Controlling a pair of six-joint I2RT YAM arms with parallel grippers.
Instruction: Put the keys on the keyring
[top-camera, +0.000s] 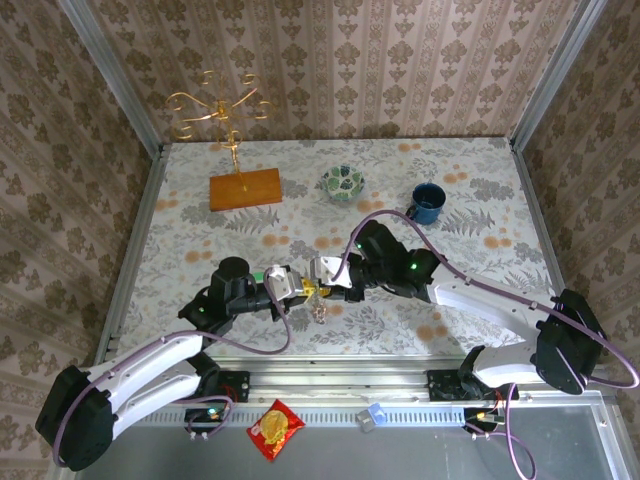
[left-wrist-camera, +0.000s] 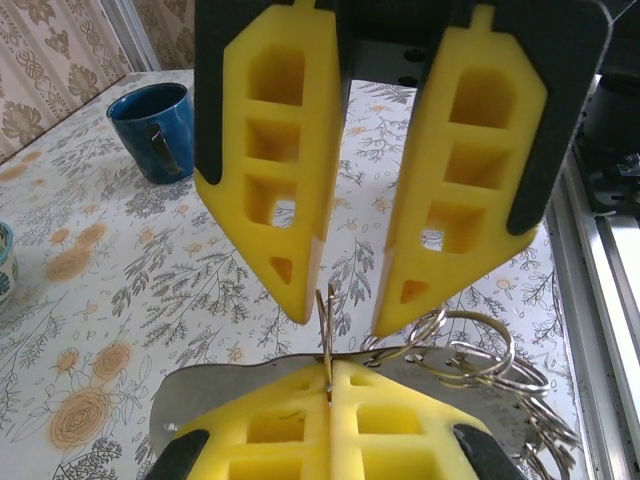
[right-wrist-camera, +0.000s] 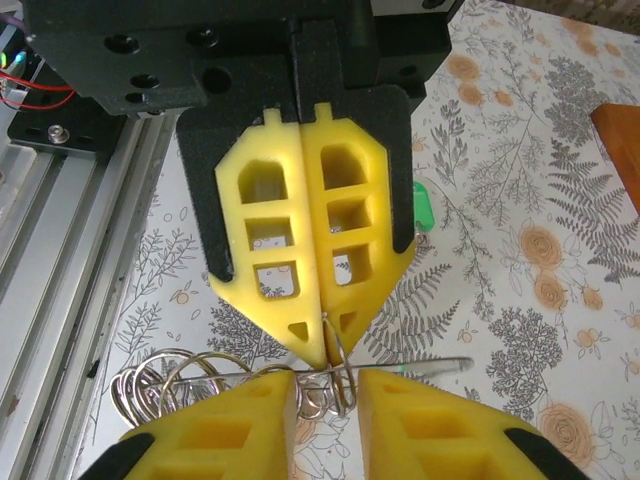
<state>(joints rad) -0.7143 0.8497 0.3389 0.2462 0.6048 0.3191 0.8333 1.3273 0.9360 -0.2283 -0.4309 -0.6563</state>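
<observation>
One keyring (left-wrist-camera: 326, 340): left end effector pinches it; right end effector parted (straddling).

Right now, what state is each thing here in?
Thin silver wire keyring: gripped by one loop.
Left arm's yellow foam fingers: shut on keyring.
Right arm's yellow foam fingers: open, tips flanking keyring.
Dark blue ceramic mug: upright.
Patterned green bowl: upright.
Gold wire stand: upright on wooden block.
Red-and-yellow snack packet: lying flat.
</observation>
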